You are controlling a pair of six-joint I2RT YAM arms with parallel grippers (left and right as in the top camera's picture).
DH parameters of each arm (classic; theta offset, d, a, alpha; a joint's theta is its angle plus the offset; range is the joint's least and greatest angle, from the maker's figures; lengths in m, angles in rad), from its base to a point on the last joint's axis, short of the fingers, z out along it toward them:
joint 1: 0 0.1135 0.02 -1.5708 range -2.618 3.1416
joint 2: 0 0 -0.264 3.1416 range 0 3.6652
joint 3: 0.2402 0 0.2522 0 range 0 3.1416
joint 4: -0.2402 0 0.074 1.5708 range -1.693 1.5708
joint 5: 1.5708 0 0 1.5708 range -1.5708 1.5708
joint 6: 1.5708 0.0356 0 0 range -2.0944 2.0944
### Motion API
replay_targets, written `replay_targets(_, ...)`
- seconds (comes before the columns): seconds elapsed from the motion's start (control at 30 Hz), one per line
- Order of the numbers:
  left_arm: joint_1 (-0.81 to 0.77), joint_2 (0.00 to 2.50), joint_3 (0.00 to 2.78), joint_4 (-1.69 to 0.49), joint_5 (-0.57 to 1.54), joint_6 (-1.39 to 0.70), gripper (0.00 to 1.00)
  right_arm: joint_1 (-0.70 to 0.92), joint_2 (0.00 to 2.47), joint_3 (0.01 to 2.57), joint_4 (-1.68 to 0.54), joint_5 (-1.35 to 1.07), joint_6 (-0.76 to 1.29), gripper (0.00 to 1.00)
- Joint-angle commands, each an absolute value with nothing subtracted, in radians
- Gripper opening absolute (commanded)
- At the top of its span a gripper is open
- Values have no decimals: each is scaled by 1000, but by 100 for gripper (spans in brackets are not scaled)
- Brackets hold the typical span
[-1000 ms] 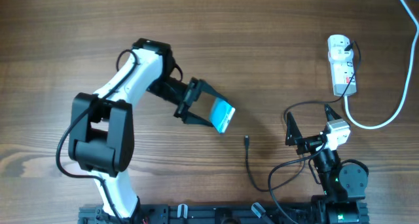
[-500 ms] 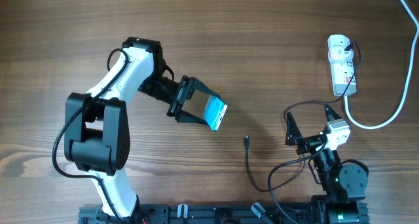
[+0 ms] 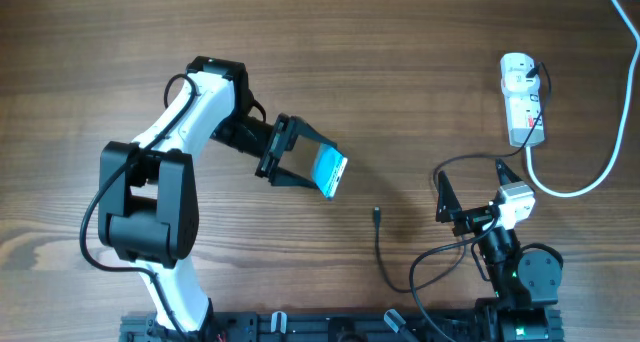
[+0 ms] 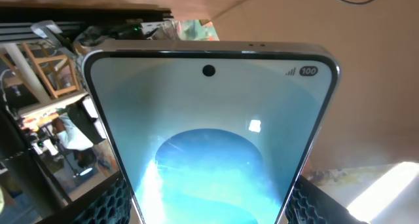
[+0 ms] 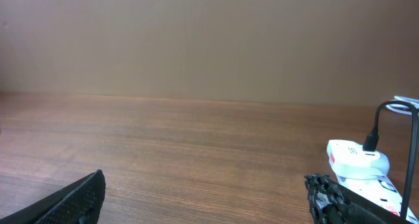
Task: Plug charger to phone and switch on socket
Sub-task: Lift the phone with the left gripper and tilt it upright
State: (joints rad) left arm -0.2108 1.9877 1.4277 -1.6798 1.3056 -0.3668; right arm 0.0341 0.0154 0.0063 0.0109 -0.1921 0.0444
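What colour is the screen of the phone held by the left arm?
The phone has a cyan-blue screen that pales to greyish white toward its top edge. The left wrist view shows it best.

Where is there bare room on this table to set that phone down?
Widest bare wood: the far strip, from above the left arm across to the socket. The gap between phone and socket is also open. Crowded: the near right, where the charger loops beside the right arm.

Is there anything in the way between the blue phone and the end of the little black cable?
No. Only bare table lies between the phone and the charger's tip, so nothing visible blocks the way.
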Motion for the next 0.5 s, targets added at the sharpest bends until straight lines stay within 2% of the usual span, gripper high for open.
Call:
replay_targets(0.0, -212, 1963, 1429, -1686, 1364, -347, 62, 31, 9, 5, 14, -204, 55, 100)
replay_targets(0.17, -212, 1963, 1429, -1678, 1323, -343, 59, 31, 9, 5, 14, -204, 55, 100)
replay_targets(0.2, -212, 1963, 1429, -1636, 1287, -344, 56, 31, 9, 5, 14, -204, 55, 100)
replay_targets(0.27, -212, 1963, 1429, -1565, 1197, -344, 41, 31, 9, 5, 14, -204, 55, 100)
replay_targets(0.47, -212, 1963, 1429, -1417, 1015, -344, 42, 32, 9, 5, 14, -204, 55, 100)
